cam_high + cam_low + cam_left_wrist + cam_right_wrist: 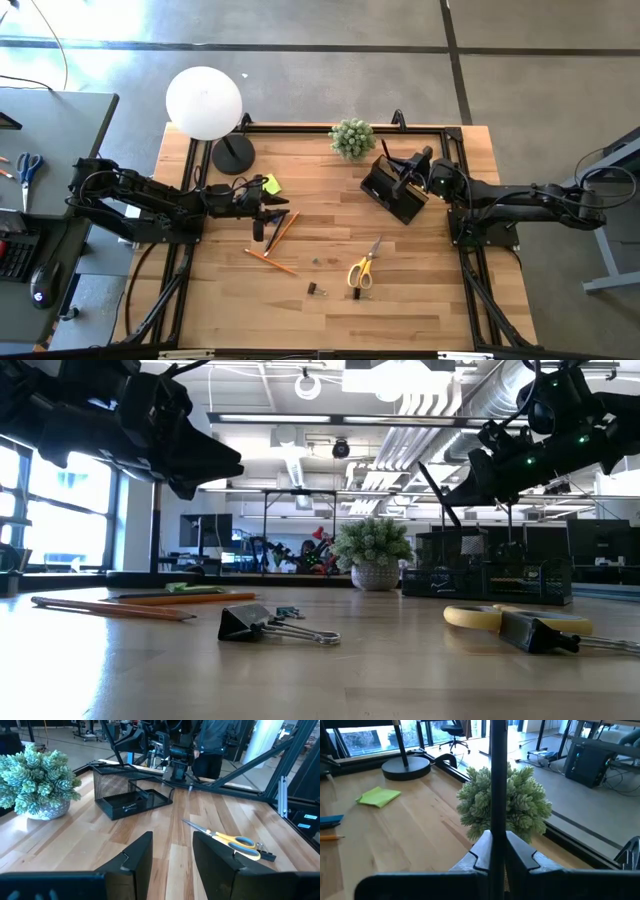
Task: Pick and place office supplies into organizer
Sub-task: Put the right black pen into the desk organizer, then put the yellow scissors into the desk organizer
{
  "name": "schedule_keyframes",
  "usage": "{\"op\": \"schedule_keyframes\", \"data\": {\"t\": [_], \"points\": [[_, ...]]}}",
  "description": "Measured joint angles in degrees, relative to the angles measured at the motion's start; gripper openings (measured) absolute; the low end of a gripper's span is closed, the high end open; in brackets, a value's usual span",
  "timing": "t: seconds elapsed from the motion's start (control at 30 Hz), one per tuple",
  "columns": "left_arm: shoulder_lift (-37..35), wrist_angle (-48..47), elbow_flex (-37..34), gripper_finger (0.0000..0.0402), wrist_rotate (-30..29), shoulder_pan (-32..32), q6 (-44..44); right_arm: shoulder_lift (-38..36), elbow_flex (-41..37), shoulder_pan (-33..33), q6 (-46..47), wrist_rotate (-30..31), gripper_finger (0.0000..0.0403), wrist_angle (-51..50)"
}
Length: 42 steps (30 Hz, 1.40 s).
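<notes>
My right gripper (497, 839) (410, 177) hovers over the black mesh organizer (392, 192) (131, 795) and is shut on a dark pen (497, 775). My left gripper (172, 845) (264, 212) is open and empty. It is raised above the table, by the lime-green sticky-note pad (270, 184) and a small blue block (330, 820). Yellow-handled scissors (361, 269), two orange pencils (270, 261) (283, 228) and small binder clips (316, 289) lie flat on the wood. My right gripper pinches the dark pen's shaft (497, 827) between its two fingers, which lie across it. The pen is lifted clear of the table. It slants in the low view, with one long end (432, 482) sticking up and its lower end near the organizer's top (462, 528).
A potted plant (352, 138) stands just beyond the organizer near the far edge. The lamp's round black base (232, 155) and white globe (204, 102) stand at the far left. A black frame (455, 190) rims the table. Bare wood shows along the near edge.
</notes>
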Motion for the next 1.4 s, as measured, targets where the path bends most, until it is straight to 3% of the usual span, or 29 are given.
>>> {"op": "schedule_keyframes", "data": {"t": [0.73, 1.4], "points": [[0.0, -0.57, 0.0, 0.0129, -0.88, 0.0, 0.35, 0.0, 0.02, -0.09, 1.5, 0.44, 0.0019, -3.13], [0.0, -0.79, 0.0, 0.0129, -0.9, -0.02, 0.44, 0.0, 0.02, -0.09, 1.52, 3.08, 0.0129, -4.66]]}}
